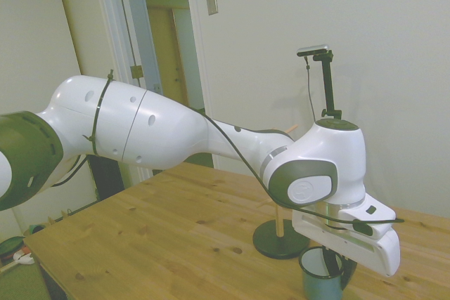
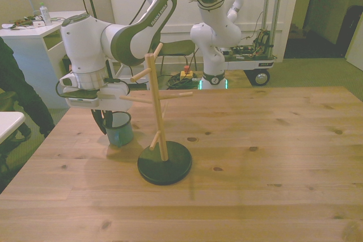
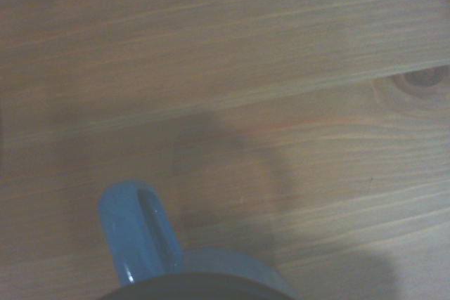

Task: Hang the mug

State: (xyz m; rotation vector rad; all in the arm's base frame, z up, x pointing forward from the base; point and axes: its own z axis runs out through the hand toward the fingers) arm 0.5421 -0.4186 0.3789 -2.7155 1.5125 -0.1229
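Observation:
The blue-teal mug (image 2: 119, 131) stands upright on the wooden table (image 2: 255, 140) near the front view's left edge, close beside the wooden peg stand (image 2: 157, 106) on its dark round base (image 2: 165, 164). My gripper (image 2: 106, 124) comes down from above onto the mug's rim, one finger inside and one outside the wall, shut on it. In the side view the mug (image 1: 318, 279) sits low, under the gripper (image 1: 339, 269), in front of the peg stand's base (image 1: 278, 240). Up close, the wrist view shows the mug's handle (image 3: 137, 233) and a piece of its dark rim.
The stand's pegs (image 2: 181, 94) stick out to both sides at several heights, one of them just above the mug. A person in dark clothes (image 2: 14, 83) stands at the front view's left edge beside a white table (image 2: 10, 122). A second robot arm (image 2: 212, 32) stands behind the table.

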